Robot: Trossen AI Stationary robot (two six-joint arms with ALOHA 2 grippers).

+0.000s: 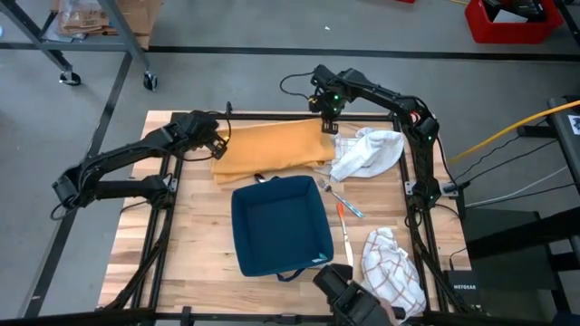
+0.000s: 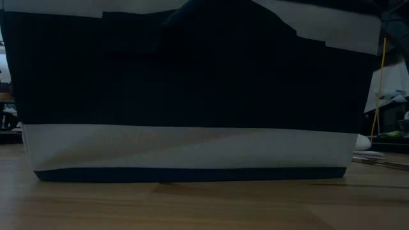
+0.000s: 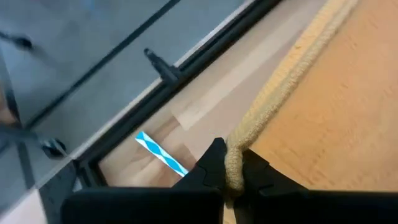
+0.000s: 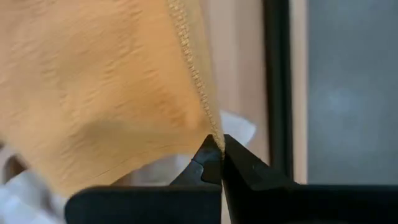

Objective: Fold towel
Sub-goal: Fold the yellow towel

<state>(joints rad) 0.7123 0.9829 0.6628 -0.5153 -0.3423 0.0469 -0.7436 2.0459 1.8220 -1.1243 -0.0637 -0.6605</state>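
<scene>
Mustard-yellow terry towel [image 1: 267,147]: held up in a wide band above the far part of the light wooden slatted tabletop [image 1: 195,244], between the two arms. Hemmed edge visible in both wrist views [image 3: 273,106] [image 4: 193,68].

Left end effector [image 1: 216,142]: at the towel's left end, fingers closed on the corded hem; in the left wrist view the hem is pinched between the two dark fingertips [image 3: 211,163].

Right end effector [image 1: 328,124]: at the towel's far right corner, fingers closed on the hem; the right wrist view shows the cloth edge clamped between the fingertips [image 4: 239,163].

White crumpled cloth [image 1: 367,152]: just beside the towel's right end, touching it.

Navy-blue square fabric basket [image 1: 279,226]: on the tabletop centre, near side of the towel, close to its edge; its dark wall with a pale band fills the low view [image 2: 192,96].

Orange-handled utensil [image 1: 343,217] and a second thin utensil [image 1: 350,207]: between basket and white cloth.

White cloth with red check lines [image 1: 391,269]: near right corner of the tabletop.

Blue-and-white striped strip [image 3: 160,154]: on the wood near the tabletop frame, left wrist view only.
</scene>
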